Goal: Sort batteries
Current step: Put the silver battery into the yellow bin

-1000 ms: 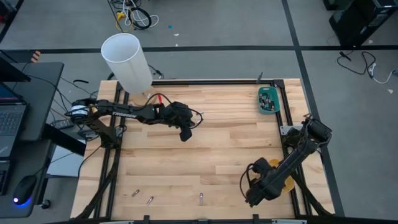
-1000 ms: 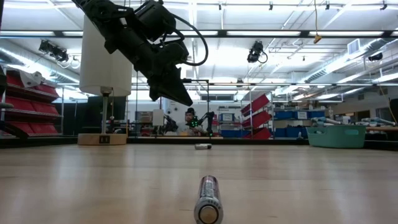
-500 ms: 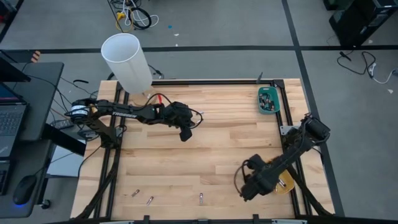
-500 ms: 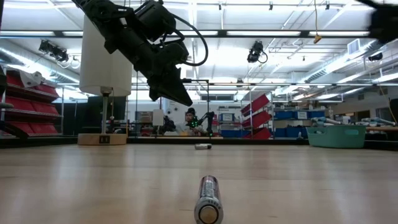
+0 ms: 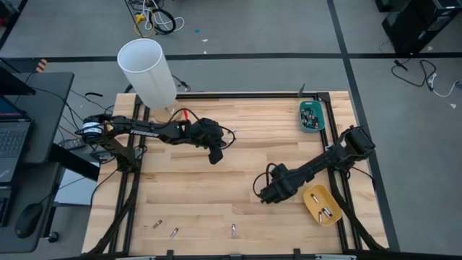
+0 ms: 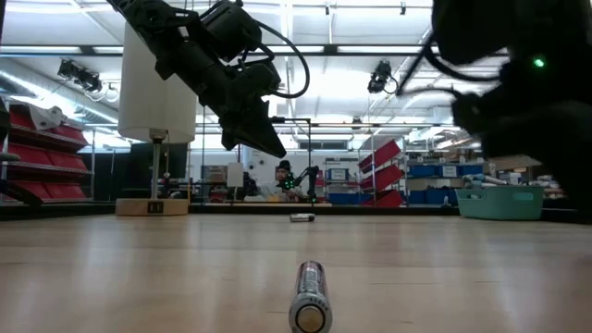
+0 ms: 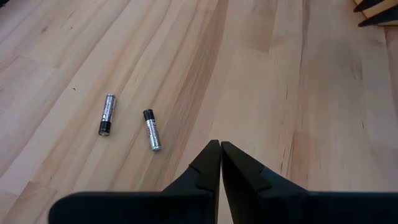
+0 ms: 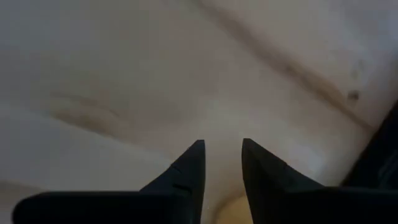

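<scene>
Batteries lie scattered in several places on the wooden table (image 5: 216,180). The high view shows three loose ones along the near edge: two close together toward the near left corner (image 5: 157,224) (image 5: 174,232) and one near the middle of that edge (image 5: 233,230). It also shows a yellow tray (image 5: 323,206) toward the near right corner with at least two silvery cells lying in it, and a teal tray (image 5: 312,115) at the far right corner filled with a dark jumble that is too small to sort out.

The low view gives none of that layout, but it shows one battery (image 6: 311,296) end-on and close, a silvery cylinder with a pinkish band round it, lying flat on the wood. Farther back a second small cell (image 6: 302,217) lies flat on the table, and the teal tray (image 6: 500,201) shows at the far right with its contents hidden behind its wall.

The left wrist view alone shows a pair in detail: one (image 7: 107,114) silvery with dark ends, the other (image 7: 152,129) silvery with a black cap, lying near each other, apart and not parallel.

The left gripper (image 5: 215,157) hangs above the left centre of the table, its fingers (image 7: 205,168) pressed together on nothing. The right gripper (image 5: 264,193) is over the table just left of the yellow tray; in its wrist view its fingers (image 8: 189,165) stand slightly spread with a gap between them, empty, over blurred wood.

A tall white cylinder (image 5: 147,72) stands at the far left corner.
</scene>
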Controlling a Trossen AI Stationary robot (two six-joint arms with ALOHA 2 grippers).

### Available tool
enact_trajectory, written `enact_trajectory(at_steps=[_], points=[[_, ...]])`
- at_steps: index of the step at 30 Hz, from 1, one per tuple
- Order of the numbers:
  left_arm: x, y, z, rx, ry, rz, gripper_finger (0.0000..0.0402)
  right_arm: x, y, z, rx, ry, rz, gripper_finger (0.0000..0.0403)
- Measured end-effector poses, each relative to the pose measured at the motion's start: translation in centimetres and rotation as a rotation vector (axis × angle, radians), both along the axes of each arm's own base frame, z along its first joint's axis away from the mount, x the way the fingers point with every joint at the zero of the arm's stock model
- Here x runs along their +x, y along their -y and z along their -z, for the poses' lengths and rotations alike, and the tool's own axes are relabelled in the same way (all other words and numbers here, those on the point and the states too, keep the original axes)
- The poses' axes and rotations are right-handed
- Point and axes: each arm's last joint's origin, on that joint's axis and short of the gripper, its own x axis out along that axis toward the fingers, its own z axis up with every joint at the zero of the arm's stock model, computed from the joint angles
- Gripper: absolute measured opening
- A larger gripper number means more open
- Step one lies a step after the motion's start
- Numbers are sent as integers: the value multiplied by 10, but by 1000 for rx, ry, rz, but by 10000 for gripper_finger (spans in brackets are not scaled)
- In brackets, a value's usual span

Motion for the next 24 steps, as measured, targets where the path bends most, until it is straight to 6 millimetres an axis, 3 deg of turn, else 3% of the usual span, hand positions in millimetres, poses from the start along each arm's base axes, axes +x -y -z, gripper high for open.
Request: enact_trajectory(at_steps=[4, 16, 20, 24], points=[[0, 0, 0, -8, 1, -6, 30, -13, -1, 8, 54, -101, 0, 71], [0, 0, 0, -35, 5, -29, 30, -46, -3, 13, 6, -323, -8, 50], [0, 0, 0, -34, 6, -30, 30, -39, -5, 1, -41, -280, -36, 50], [0, 0, 0, -35, 6, -30, 30, -18, -2, -12, -68, -66, -133, 50]])
